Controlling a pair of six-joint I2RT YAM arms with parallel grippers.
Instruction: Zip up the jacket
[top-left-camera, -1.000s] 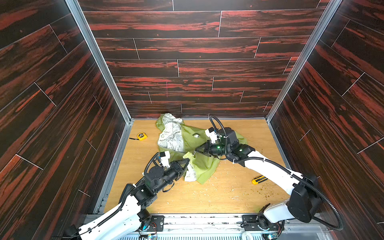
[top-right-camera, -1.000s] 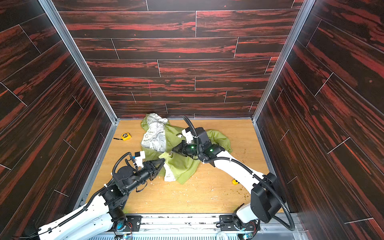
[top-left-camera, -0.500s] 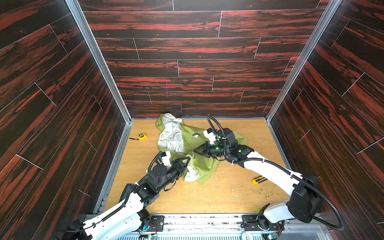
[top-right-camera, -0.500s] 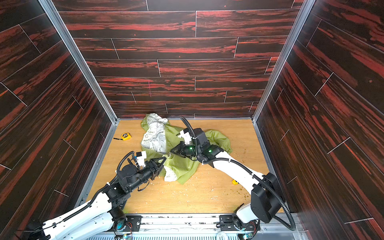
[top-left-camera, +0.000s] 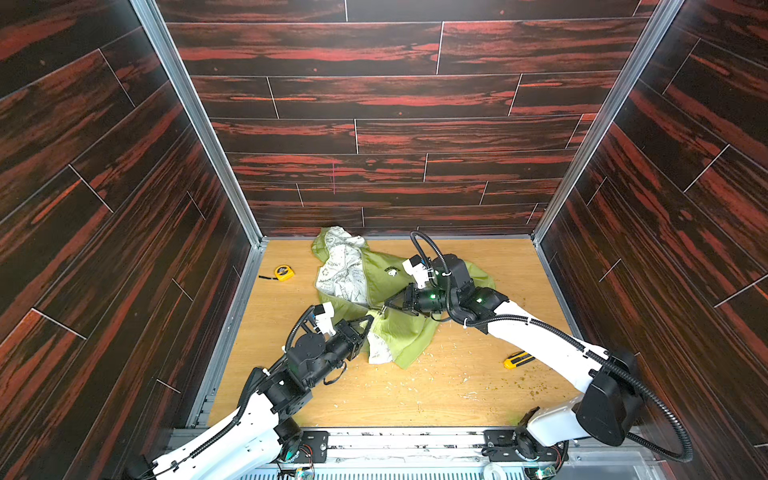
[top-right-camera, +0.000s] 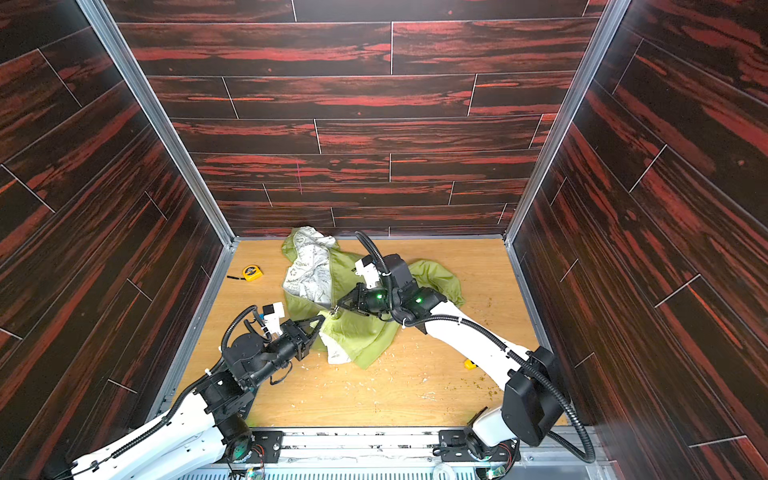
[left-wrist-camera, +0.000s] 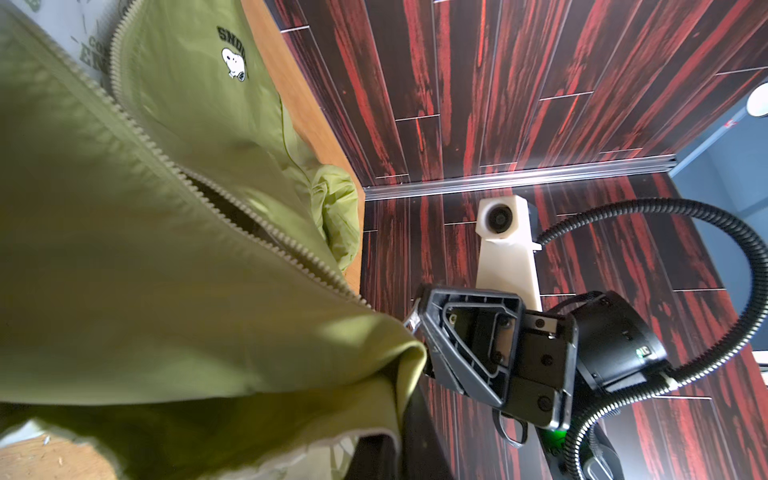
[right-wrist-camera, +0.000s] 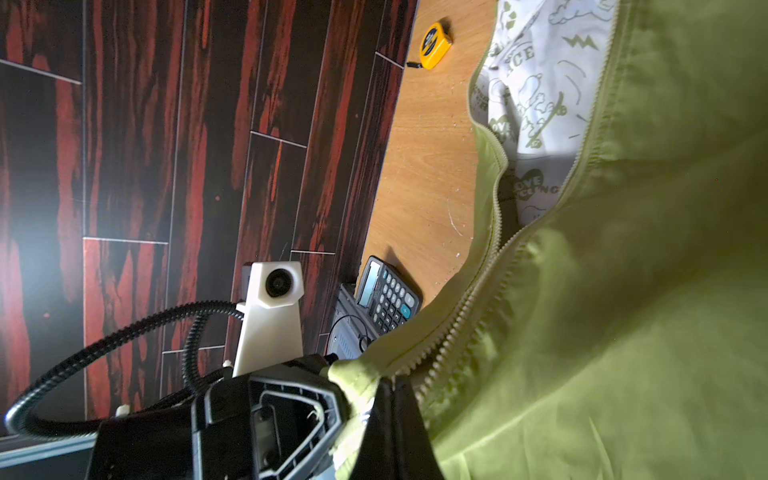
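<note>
Risk: left gripper (top-left-camera: 368, 321) pinched jacket (top-left-camera: 409, 338) hem, right gripper (top-left-camera: 385, 306) pinched zipper pull (left-wrist-camera: 409, 323); slack fabric could slip or jam teeth.

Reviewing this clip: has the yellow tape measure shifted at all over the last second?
No. The tape measure lies at the same spot beside the left wall's metal rail, clear of the jacket, just as in the earlier top views.

Bare tabletop (top-left-camera: 415, 399) open in front, jacket (top-left-camera: 401, 336) heaped mid-table, tape measure (top-left-camera: 284, 272) by left wall, yellow cutter (top-left-camera: 515, 359) at right
</note>
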